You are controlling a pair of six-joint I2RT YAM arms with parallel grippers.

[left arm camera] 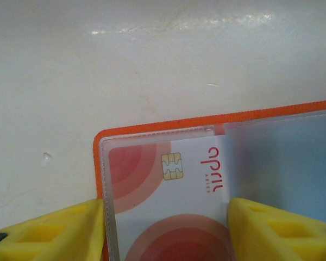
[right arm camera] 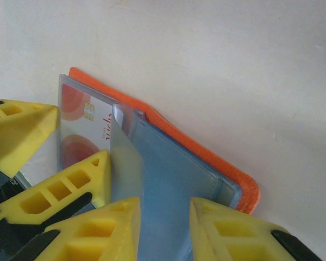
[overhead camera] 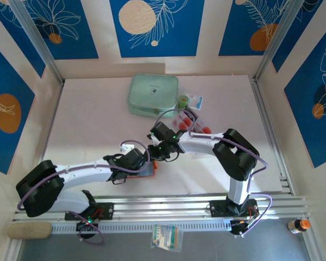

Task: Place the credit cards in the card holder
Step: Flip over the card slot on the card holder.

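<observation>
The card holder point(left arm camera: 152, 126) lies open on the white table point(left arm camera: 152, 54), toward the near edge and between the two arms in the top view. One credit card point(left arm camera: 152, 179) sits inside its clear end pocket. The left gripper point(left arm camera: 165, 205) has its fingers pressed to both side edges of that pocketed card, grasping it. The right gripper point(right arm camera: 164, 202) is released, its jaws parted with a grey-blue pocket leaf point(right arm camera: 163, 174) lying loose between them.

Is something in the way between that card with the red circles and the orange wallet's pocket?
Nothing visible. The card already lies under the clear pocket of the wallet, with the left fingers on either side of it.
</observation>
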